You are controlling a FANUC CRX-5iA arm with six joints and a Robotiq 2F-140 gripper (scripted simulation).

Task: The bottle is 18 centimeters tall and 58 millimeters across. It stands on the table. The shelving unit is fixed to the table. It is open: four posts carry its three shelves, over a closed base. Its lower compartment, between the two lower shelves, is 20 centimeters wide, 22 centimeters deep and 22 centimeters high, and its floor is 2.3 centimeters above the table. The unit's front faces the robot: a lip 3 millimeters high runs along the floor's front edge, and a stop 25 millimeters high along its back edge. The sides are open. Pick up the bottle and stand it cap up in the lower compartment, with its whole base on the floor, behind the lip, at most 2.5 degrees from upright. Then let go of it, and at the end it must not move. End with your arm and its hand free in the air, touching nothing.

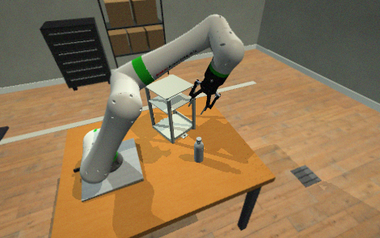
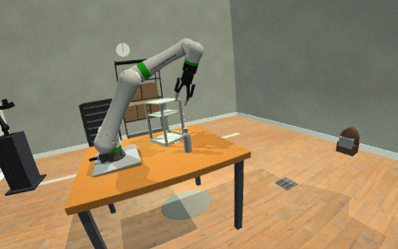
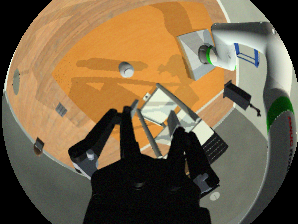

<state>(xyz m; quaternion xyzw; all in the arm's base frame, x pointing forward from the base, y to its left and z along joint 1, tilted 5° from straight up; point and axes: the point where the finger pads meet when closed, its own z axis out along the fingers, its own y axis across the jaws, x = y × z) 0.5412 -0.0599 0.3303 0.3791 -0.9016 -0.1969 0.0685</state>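
Observation:
The grey bottle (image 1: pixel 198 150) (image 2: pixel 187 141) (image 3: pixel 124 67) stands upright, cap up, on the orange table (image 1: pixel 173 190) (image 2: pixel 156 174), in front of the shelving unit and a little to its right. The white shelving unit (image 1: pixel 169 86) (image 2: pixel 164 103) (image 3: pixel 162 103) stands at the table's far side; its lower compartment (image 1: pixel 175 123) holds nothing. My gripper (image 1: pixel 196 108) (image 2: pixel 182 97) (image 3: pixel 153 110) hangs in the air beside the unit's top right corner, well above the bottle. Its fingers stand about half open with nothing between them.
The arm's grey base plate (image 1: pixel 112 174) (image 2: pixel 118 163) lies on the table's left part. The arm arches over the shelving unit. The table's right edge (image 1: pixel 258 154) runs well beyond the bottle.

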